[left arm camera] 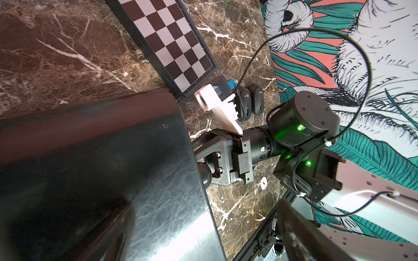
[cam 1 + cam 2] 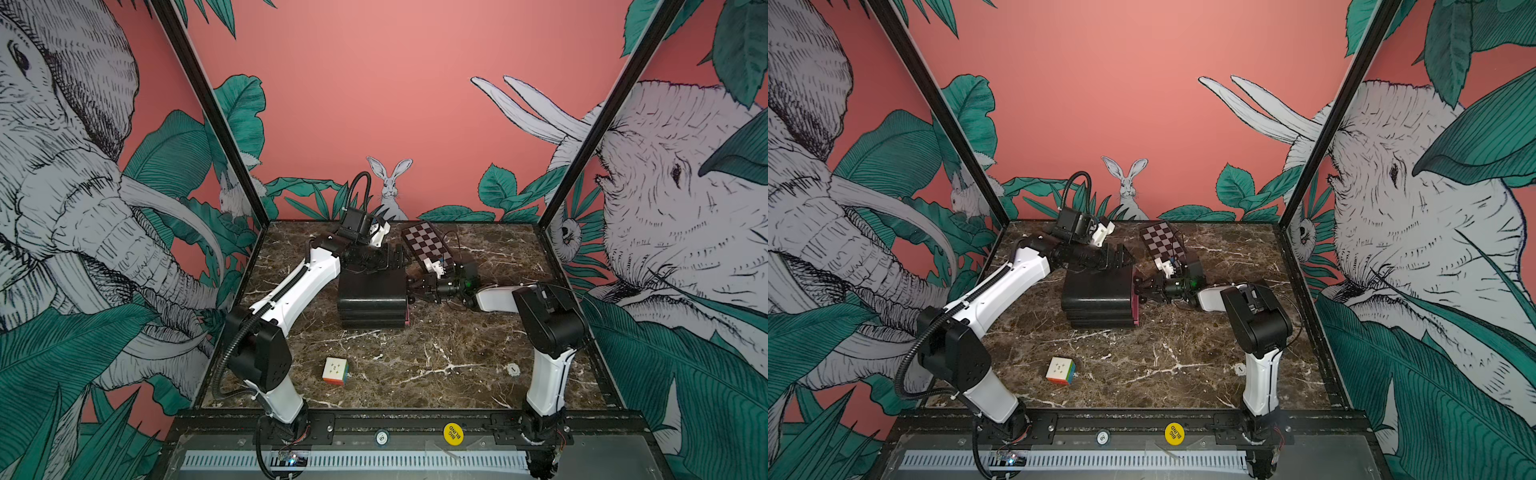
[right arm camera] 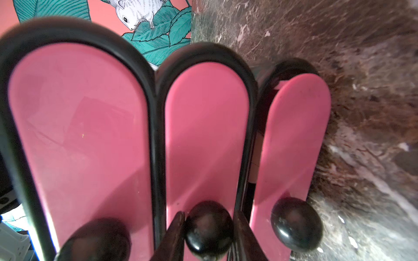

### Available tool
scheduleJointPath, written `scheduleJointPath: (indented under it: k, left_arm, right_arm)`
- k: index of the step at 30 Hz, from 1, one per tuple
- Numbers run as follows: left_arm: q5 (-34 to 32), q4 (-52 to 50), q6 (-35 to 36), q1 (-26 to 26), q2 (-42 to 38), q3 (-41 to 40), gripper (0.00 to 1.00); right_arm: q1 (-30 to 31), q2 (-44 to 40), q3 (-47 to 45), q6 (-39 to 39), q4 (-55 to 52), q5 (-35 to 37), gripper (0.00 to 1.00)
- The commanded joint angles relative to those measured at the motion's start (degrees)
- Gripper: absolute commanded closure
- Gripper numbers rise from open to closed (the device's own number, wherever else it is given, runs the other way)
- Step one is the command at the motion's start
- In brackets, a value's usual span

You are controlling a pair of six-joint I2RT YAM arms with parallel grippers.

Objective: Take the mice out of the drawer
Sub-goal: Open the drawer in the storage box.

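The drawer unit [image 2: 372, 293] [image 2: 1096, 289] is a black box mid-table with three pink drawer fronts facing my right arm. My right gripper [image 3: 209, 217] [image 2: 1140, 289] is shut on the black knob [image 3: 209, 228] of the middle drawer [image 3: 204, 126]. The front nearest the tabletop [image 3: 296, 135] stands slightly ajar. My left gripper [image 1: 203, 217] [image 2: 392, 259] lies open on the unit's top [image 1: 113, 158]. Two black mice [image 1: 243, 104] [image 1: 257, 102] lie side by side on the table beyond the right wrist. Any mice inside the drawers are hidden.
A chessboard [image 2: 426, 245] [image 1: 167, 40] lies at the back, just behind the right wrist camera. A multicoloured puzzle cube [image 2: 335, 371] sits near the front left. A small white disc [image 2: 513, 369] lies by the right arm's base. The enclosure's walls stand on three sides.
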Motion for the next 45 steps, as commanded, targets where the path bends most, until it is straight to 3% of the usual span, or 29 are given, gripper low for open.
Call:
scheduleJointPath:
  k: [1, 21, 45]
  left_arm:
    - [-1.82, -2.27, -0.74, -0.2, 0.14, -1.92, 0.01]
    - [-2.71, -2.05, -0.49, -0.19, 0.01, -2.72, 0.01]
    - [-2.55, -1.05, -0.43, -0.17, 0.1, -3.21, 0.01]
  right_arm:
    - [-0.74, -0.88, -2.19, -0.89, 0.33, 1.62, 0.76]
    - [-15.41, -7.52, -8.99, -10.99, -12.83, 1.47, 0.76]
    - [-17.49, -9.52, -4.22, -21.26, -30.59, 7.72, 0.68]
